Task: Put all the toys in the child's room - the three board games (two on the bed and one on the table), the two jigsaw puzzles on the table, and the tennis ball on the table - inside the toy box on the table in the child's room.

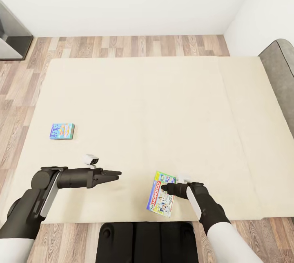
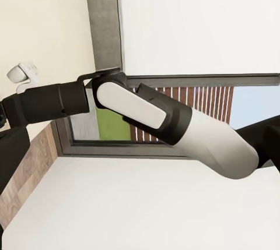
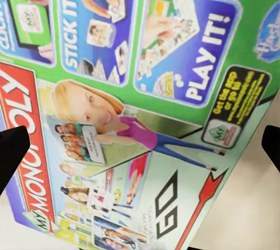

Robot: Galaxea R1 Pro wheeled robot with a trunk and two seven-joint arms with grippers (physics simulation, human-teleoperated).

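Head view
Bed (image 1: 143,103): beige mattress across most of the picture, wood-plank floor (image 1: 122,46) around it, white walls beyond.
Small blue game (image 1: 62,131): flat on the mattress at 9 o'clock, well apart from both arms.
Green game (image 1: 161,194): flat on the mattress at 5 o'clock, near the bed's near edge.
Left gripper (image 1: 116,173): at 7 o'clock, above bare mattress, pointing toward 3 o'clock; fingers are apart.
Right gripper (image 1: 165,188): over the green game, pointing toward 9 o'clock; finger state cannot be told here.

Left wrist view
Right arm (image 2: 169,119): black and white links crossing the picture, a dark-framed window (image 2: 175,78) behind.

Right wrist view
Green game (image 3: 140,110): its printed lid close below the camera.
Fingers (image 3: 11,151): dark tips at opposite picture edges, wide apart, the game between them.
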